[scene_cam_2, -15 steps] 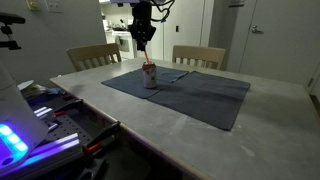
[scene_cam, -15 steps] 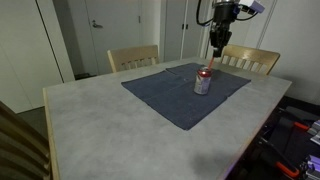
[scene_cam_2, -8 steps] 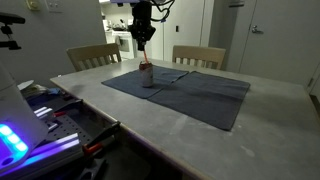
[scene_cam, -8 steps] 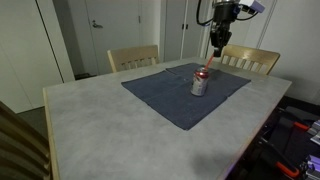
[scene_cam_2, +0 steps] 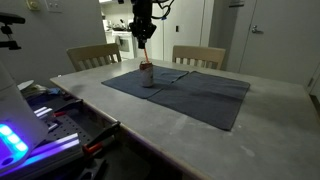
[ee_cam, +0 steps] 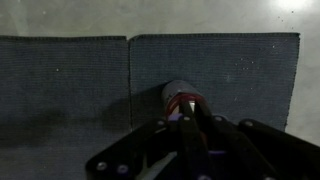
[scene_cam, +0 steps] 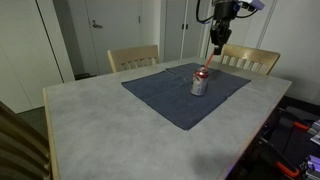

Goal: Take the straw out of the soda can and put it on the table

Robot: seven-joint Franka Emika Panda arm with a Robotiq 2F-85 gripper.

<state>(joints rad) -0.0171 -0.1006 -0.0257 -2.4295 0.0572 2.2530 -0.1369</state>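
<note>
One soda can (scene_cam: 201, 84), red markings unreadable, straw (scene_cam: 207, 67) held by the fingers (scene_cam: 216, 50)

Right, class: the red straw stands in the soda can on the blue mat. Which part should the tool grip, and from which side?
Grip the straw on its exposed upper part, above the soda can; the lower end is hidden inside. Probably come from above: the straw rises steeply from the can's top, so pulling along its length should free it.
</note>
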